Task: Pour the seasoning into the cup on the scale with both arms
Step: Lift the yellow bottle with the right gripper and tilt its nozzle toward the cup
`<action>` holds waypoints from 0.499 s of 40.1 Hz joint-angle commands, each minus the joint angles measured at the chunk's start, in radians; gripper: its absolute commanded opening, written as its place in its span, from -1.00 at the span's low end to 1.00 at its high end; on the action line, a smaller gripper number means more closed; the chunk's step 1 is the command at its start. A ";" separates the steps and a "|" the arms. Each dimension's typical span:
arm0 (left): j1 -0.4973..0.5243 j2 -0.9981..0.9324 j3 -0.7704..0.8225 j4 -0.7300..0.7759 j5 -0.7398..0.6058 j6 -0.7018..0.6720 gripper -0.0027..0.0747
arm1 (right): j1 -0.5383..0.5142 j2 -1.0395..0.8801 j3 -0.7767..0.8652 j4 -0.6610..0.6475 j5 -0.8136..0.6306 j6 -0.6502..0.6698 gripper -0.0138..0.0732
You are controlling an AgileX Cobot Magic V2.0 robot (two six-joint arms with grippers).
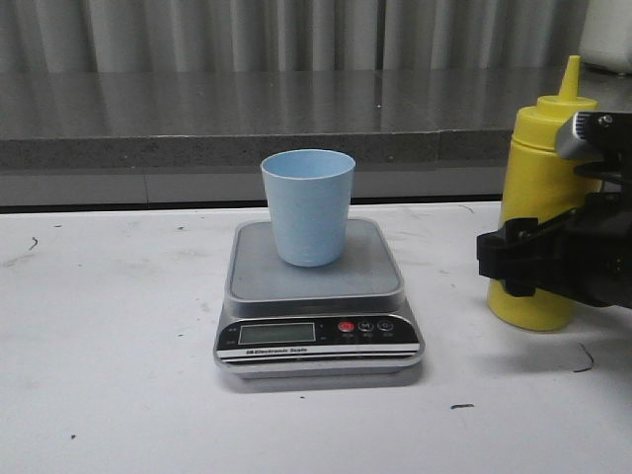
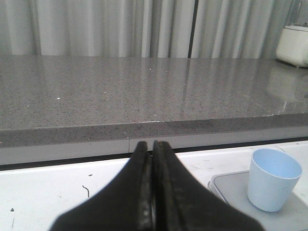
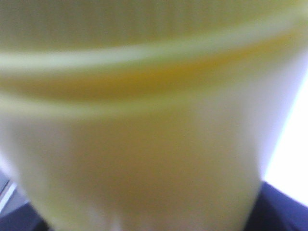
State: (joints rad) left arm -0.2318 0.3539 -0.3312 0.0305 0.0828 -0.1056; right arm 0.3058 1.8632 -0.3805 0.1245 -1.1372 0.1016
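Observation:
The pale blue cup [image 1: 308, 207] stands upright on the grey platform of the silver scale [image 1: 259, 278] at the table's middle. At the right, the tall yellow seasoning bottle [image 1: 543, 148] stands upright on the table. My right gripper [image 1: 509, 259] reaches in from the right and clasps its body at mid-height. In the right wrist view the blurred bottle [image 3: 144, 144] fills the whole gap between the dark fingers. My left gripper [image 2: 152, 144] is shut with nothing in it, left of the cup [image 2: 273, 180] and the scale [image 2: 231, 192]. It does not show in the front view.
A grey stone counter [image 1: 197, 109] runs along the back of the white table [image 1: 109, 326], with curtains behind it. A white appliance [image 2: 293, 45] sits at the counter's far right. Small dark marks dot the tabletop.

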 commanded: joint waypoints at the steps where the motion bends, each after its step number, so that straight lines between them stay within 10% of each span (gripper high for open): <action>1: 0.004 0.007 -0.028 -0.011 -0.093 -0.008 -0.98 | -0.001 -0.041 -0.017 -0.006 -0.149 0.001 -0.24; 20: 0.004 0.007 -0.028 -0.011 -0.093 -0.008 -0.98 | -0.001 -0.279 -0.150 -0.007 0.006 -0.435 -0.24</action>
State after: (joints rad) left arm -0.2318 0.3539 -0.3312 0.0305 0.0828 -0.1056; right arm 0.3058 1.6535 -0.4665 0.1245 -1.0703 -0.2116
